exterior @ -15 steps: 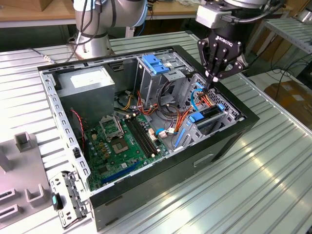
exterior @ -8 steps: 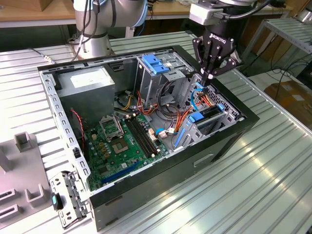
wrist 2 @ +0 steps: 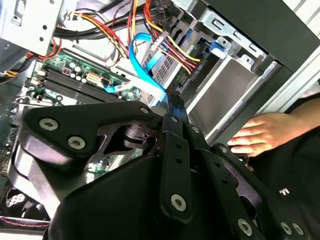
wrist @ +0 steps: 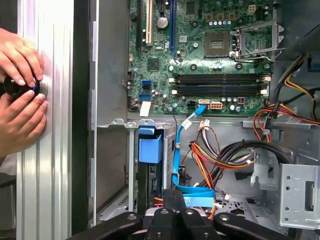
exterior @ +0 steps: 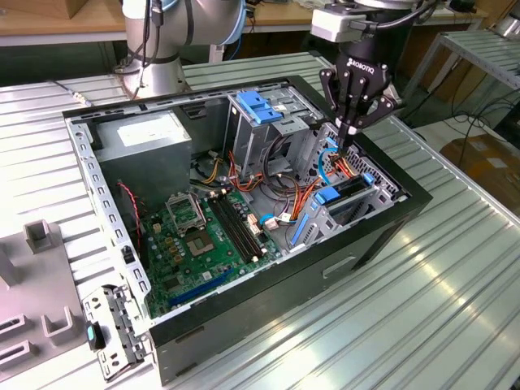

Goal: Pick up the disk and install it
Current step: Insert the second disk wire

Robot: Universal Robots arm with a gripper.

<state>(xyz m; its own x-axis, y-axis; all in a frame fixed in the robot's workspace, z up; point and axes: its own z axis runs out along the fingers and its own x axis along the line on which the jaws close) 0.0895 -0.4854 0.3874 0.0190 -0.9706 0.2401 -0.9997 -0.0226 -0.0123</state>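
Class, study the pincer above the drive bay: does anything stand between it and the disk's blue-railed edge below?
Some cabling seems to. The pincer hangs just above the disk, edge-up in its bay. A blue cable and orange wires crowd that gap beside the tips.

green motherboard (wrist: 200, 55); blue cable (wrist: 180, 150); black fingers (exterior: 348, 130); ribbed silver table (exterior: 455, 284).

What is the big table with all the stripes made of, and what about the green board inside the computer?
The table looks like bare metal, probably aluminium: silvery ribbed slats that catch bright glare. The green motherboard looks like a rigid circuit board with a glossy green coating, dotted with small shiny metal parts and black plastic slots; what lies under the coating can't be told.
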